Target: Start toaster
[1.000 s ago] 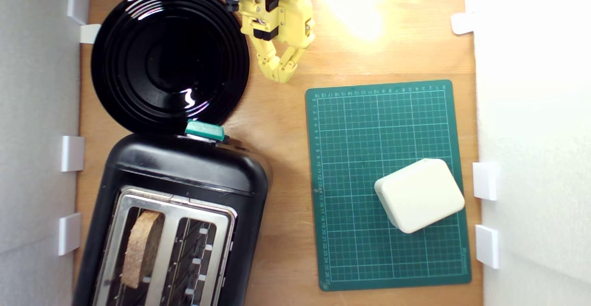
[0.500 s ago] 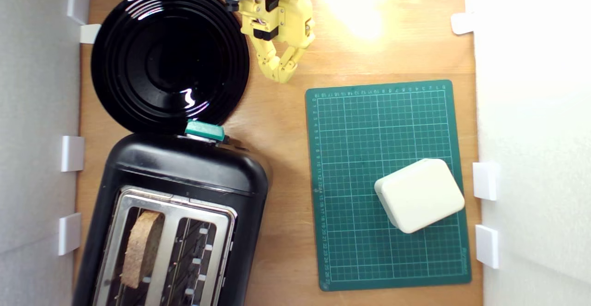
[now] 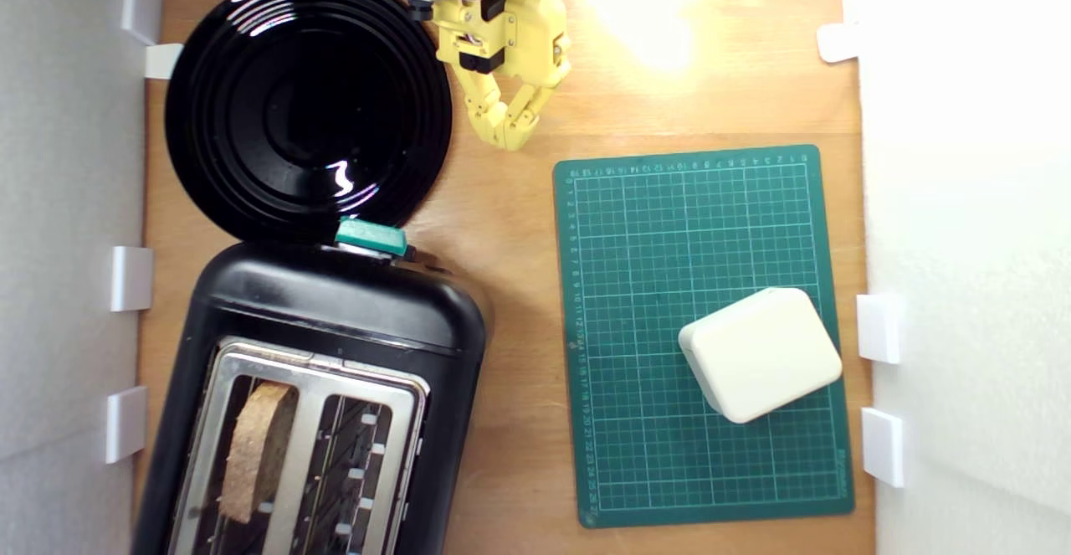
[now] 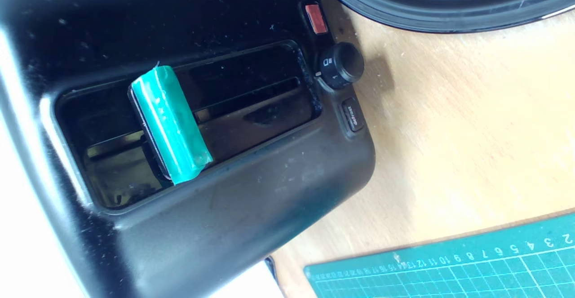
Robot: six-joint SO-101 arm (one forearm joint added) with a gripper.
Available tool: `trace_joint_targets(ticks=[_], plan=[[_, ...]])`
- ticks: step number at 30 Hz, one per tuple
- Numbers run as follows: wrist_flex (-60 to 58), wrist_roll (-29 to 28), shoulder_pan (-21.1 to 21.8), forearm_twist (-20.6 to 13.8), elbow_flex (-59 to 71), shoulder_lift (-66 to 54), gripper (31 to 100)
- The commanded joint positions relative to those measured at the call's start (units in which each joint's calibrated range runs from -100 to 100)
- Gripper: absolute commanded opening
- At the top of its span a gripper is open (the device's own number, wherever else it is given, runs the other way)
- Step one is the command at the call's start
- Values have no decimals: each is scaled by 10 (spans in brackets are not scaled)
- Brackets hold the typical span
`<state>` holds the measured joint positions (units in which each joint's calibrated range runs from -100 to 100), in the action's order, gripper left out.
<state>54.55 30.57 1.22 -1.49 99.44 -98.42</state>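
The glossy black toaster (image 3: 335, 321) stands at the lower left of the exterior view. Its silver top plate has two slots, and a brown slice (image 3: 255, 448) stands in the slot nearer that view's left. The teal lever tab (image 3: 371, 237) juts from the end that faces the round plate. My yellow gripper (image 3: 507, 138) hangs well beyond the toaster, beside the plate's rim, with its fingers together and nothing held. The wrist view looks at the toaster's (image 4: 251, 208) end face, where the teal lever tab (image 4: 170, 125) sits in its slot. My fingers do not show there.
A round black plate (image 3: 217, 86) lies to the left of my gripper in the exterior view. A green cutting mat (image 3: 661, 228) carries a cream box (image 3: 760, 352) at the exterior view's right. On the toaster's end are a knob (image 4: 340, 65), a red button (image 4: 316, 19) and a defrost button (image 4: 353, 114). White walls flank the wooden table.
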Motion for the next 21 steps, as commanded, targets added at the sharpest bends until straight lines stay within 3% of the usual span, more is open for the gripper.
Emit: trace_joint_targets(ticks=[1,21], plan=[[1,0,4,-6,3,-4,315],[1,3,-2,-6,3,-1,320]])
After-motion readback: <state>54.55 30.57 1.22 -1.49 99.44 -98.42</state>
